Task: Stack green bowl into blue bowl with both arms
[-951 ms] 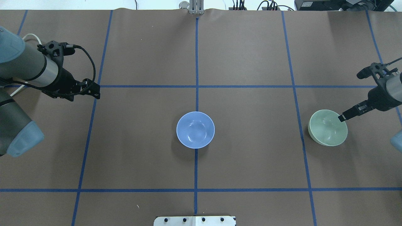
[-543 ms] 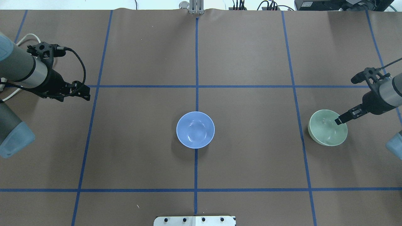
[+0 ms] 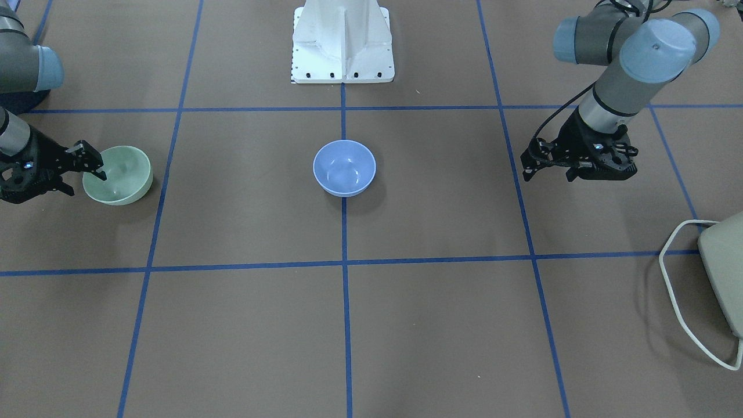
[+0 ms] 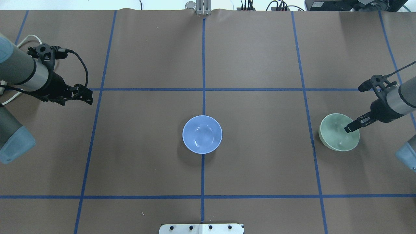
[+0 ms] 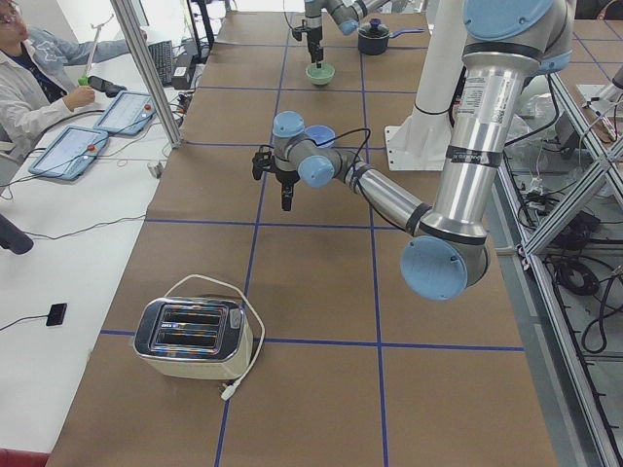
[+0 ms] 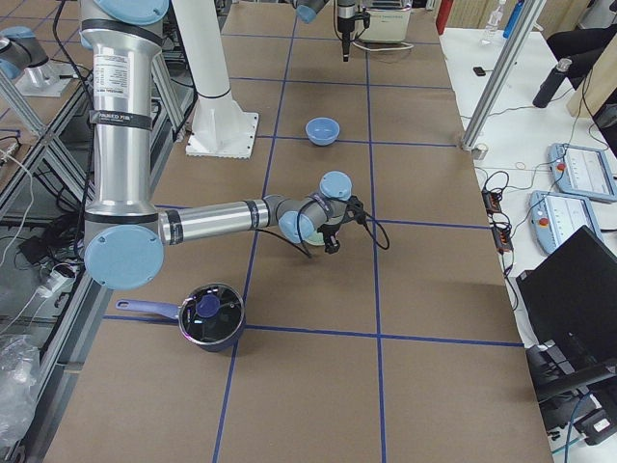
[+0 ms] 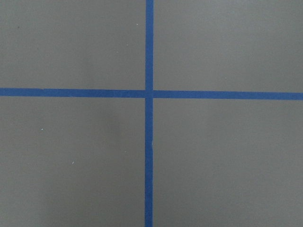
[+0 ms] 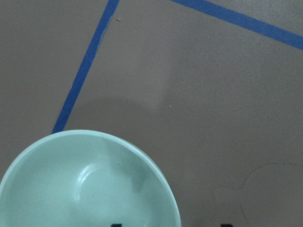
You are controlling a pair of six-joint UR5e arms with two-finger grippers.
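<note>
The green bowl (image 4: 334, 136) (image 3: 125, 177) stands upright on the right side of the table. My right gripper (image 4: 349, 128) (image 3: 86, 183) is open at the bowl's outer rim. One finger is inside the bowl and one is outside, and the right wrist view shows the bowl (image 8: 85, 184) just below the camera. The blue bowl (image 4: 202, 134) (image 3: 344, 167) stands empty at the table's centre. My left gripper (image 4: 87, 96) (image 3: 524, 167) hangs open and empty above a tape crossing far to the left, pointing down.
A toaster (image 5: 195, 336) with a white cord sits near the table's left end, and it also shows in the front view (image 3: 722, 273). A dark pot (image 6: 210, 316) sits at the right end. The white base pillar (image 3: 342, 43) stands behind the blue bowl.
My right gripper has moved a little further over the green bowl's rim, with its finger deeper inside. My left arm has drawn back to the left and now holds almost still.
</note>
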